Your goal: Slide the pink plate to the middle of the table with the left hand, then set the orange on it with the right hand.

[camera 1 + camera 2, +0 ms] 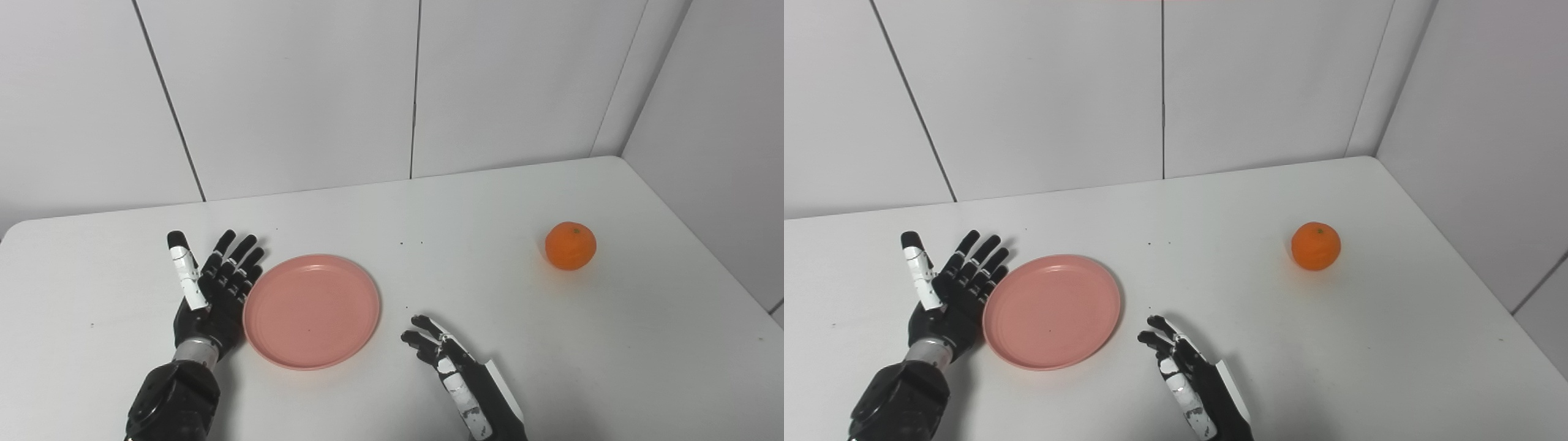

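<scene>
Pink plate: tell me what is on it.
Nothing lies on the pink plate; its whole face shows bare. The orange sits apart on the table. Under the plate is hidden.

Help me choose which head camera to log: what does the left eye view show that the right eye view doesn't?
Only the left eye view shows the table's rounded far-left corner. Only the right eye view shows more of the side wall and the table's right edge. Both show the pink plate, the open left hand at its left rim, the open right hand and the orange.
</scene>
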{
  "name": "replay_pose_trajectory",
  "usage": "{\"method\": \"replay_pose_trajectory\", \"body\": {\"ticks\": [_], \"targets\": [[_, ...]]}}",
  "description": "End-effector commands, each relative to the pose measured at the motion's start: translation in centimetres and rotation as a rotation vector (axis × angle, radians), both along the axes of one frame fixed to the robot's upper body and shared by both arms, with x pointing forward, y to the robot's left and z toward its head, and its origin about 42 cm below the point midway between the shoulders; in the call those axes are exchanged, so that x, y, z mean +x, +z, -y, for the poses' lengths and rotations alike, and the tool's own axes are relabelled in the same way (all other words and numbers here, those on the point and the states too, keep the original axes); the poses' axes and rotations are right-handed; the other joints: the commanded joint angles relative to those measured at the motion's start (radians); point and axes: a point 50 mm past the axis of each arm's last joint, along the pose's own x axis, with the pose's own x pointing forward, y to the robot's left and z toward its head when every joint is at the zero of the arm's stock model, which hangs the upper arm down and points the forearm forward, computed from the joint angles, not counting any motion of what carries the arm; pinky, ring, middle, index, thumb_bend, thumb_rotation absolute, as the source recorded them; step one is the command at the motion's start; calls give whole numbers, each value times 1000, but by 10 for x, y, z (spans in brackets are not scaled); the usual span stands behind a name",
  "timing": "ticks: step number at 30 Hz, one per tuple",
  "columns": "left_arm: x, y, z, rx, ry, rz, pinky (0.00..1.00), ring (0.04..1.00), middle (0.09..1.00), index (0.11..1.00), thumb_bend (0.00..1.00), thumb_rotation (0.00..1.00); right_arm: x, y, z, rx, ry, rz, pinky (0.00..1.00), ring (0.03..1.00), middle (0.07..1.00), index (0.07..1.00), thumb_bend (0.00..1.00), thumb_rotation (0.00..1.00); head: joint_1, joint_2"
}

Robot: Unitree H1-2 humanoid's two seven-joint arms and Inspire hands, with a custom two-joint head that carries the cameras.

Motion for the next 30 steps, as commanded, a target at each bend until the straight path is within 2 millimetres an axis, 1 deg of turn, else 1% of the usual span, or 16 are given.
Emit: {"method": "replay_pose_trajectory", "body": {"ticks": [1,5,8,9,10,11,14,15,16,19,21,25,27,30], "targets": [[-2,-5,2,13,-12,-27,1000,889,848,897,915,1000,1,5,-26,89,-8,3,903,875,819,868,897,956,1,-1],[-3,-5,-3,18,-12,-24,1000,892,838,904,932,1000,-3,7,-23,96,-63,25,880,873,823,860,868,951,3,-4],[-2,-4,-7,22,-5,-22,1000,900,832,909,943,1000,-5,14,-20,107,-111,69,856,867,838,854,854,927,4,-2],[-2,-4,-8,24,0,-21,1000,901,833,910,942,1000,-5,16,-18,108,-124,84,856,868,843,849,853,919,4,-2],[-2,-3,-9,30,3,-19,1000,903,839,910,934,1000,-4,21,-17,108,-135,99,860,869,843,843,858,920,1,7],[-2,-2,-10,35,4,-18,1000,903,841,909,930,1000,-4,25,-16,109,-146,113,861,869,842,841,859,920,-3,-1],[-2,-3,-10,37,3,-20,1000,903,854,912,915,1000,-3,38,-12,117,-170,157,861,853,829,827,875,913,-3,-1],[-2,-3,-10,37,3,-21,1000,902,855,915,913,1000,-2,42,-10,122,-175,171,857,843,825,827,883,908,-3,-8],[-2,-3,-10,38,1,-22,1000,902,855,917,909,1000,-2,46,-8,124,-180,187,827,821,820,829,880,905,-3,-8],[-2,-4,-8,45,-2,-23,1000,901,847,914,911,1000,1,60,0,119,-202,228,763,780,802,828,860,914,-2,-6],[-2,-5,-8,44,-4,-25,1000,895,845,909,915,1000,5,69,8,109,-222,253,729,750,779,817,859,912,-10,-15],[0,-7,-9,43,-5,-33,998,889,838,902,910,1000,15,85,26,56,-247,302,722,729,757,804,862,897,-24,-18],[0,-8,-9,44,-6,-35,1000,889,836,893,903,1000,21,93,34,1,-259,328,722,724,754,805,849,897,-29,-19],[1,-10,-9,47,-11,-38,1000,902,844,903,910,1000,30,103,47,-72,-276,366,717,723,746,799,850,891,-34,-21]]}}
